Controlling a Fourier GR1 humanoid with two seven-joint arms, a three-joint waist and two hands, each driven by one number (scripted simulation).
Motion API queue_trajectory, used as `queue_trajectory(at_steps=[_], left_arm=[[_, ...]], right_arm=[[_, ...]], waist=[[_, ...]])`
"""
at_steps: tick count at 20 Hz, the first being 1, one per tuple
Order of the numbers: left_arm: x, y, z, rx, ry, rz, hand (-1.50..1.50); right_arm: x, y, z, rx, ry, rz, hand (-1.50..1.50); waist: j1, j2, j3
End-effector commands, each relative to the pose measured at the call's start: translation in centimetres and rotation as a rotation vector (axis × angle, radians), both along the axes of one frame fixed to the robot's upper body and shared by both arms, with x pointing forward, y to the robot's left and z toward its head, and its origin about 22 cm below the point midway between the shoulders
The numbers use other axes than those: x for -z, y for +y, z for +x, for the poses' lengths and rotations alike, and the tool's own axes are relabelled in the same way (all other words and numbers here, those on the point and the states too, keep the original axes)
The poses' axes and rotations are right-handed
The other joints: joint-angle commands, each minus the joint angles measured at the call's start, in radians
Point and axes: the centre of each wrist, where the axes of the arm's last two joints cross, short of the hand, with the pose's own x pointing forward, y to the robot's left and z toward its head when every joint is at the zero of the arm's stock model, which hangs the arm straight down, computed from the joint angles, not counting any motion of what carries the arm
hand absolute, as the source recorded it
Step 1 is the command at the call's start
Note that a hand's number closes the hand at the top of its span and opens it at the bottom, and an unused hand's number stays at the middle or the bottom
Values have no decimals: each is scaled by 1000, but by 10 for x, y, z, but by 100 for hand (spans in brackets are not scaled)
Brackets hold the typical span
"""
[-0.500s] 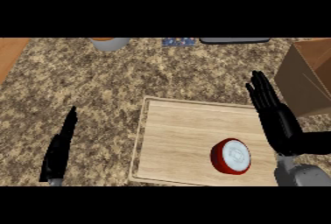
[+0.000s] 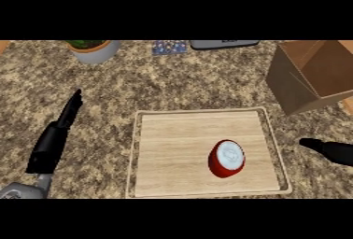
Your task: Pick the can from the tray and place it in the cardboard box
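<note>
You have one can point(image 2: 228, 158), one tray point(image 2: 179, 140), one cardboard box point(image 2: 296, 86) and two hands in view. The can stands on the tray's right half, nearer its near edge, with its pale end facing up at you and its long axis rising off the wood. The left hand point(image 2: 55, 135) sits left of the tray over the counter point(image 2: 172, 84), fingers straight and pressed together. The right hand point(image 2: 334, 150) shows at the right edge; you cannot tell its state.

Can point(image 2: 228, 158) red, top pale bluish-white. Tray point(image 2: 179, 149) light wood, straight grain bands. Cardboard box point(image 2: 303, 88) brown, inside lighter tan. Counter point(image 2: 172, 84) speckled — beige, brown, dark flecks. Left hand point(image 2: 55, 135) and right hand point(image 2: 331, 150) black; left forearm point(image 2: 21, 190) grey. Pot point(image 2: 96, 53) grey, orange rim — plant point(image 2: 86, 43) green.
</note>
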Motion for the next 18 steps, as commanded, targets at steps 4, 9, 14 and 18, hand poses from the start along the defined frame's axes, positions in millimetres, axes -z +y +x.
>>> queue_trajectory(at_steps=[4, 9, 14, 18], left_arm=[[-30, 2, 15, 147, -33, -14, 0], [-38, -8, 16, 181, -32, -15, 0], [-50, -8, 28, 213, -49, -8, 0], [-41, -11, 29, 224, -34, -10, 0]], right_arm=[[-38, 11, -71, 91, -8, -342, -150], [-59, 29, -107, 50, 66, -558, -150], [-78, 46, -113, 10, 310, -740, -150], [-83, 60, -115, -74, 476, -845, -150]], waist=[[40, 17, 1], [78, 24, 3], [99, 30, -1], [111, 31, 0]])
